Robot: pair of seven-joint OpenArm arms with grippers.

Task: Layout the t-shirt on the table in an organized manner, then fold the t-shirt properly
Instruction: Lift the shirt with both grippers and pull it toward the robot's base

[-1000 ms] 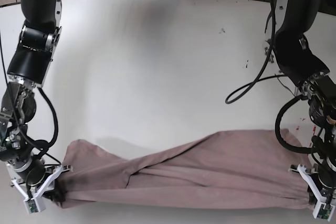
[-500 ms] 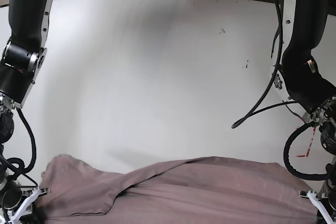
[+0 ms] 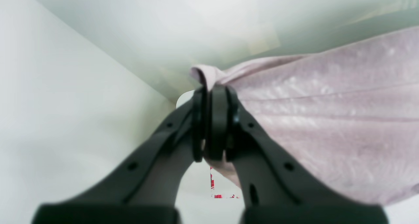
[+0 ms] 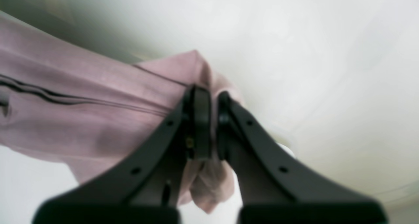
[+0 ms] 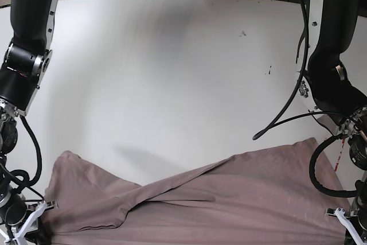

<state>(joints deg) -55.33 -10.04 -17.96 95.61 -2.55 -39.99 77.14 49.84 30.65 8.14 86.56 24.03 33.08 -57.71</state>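
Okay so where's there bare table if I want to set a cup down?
Roomiest is the table beyond the shirt, between the two robot arms. It's crowded along the near edge, where both grippers, left and right, pinch the shirt.

Open passage across the glossy white bench (image 5: 172,73) between the two black arms, beyond the wrinkled mauve-brown cloth shirt (image 5: 229,199); thin looped black cable (image 5: 281,113) hangs into its right side in base view.
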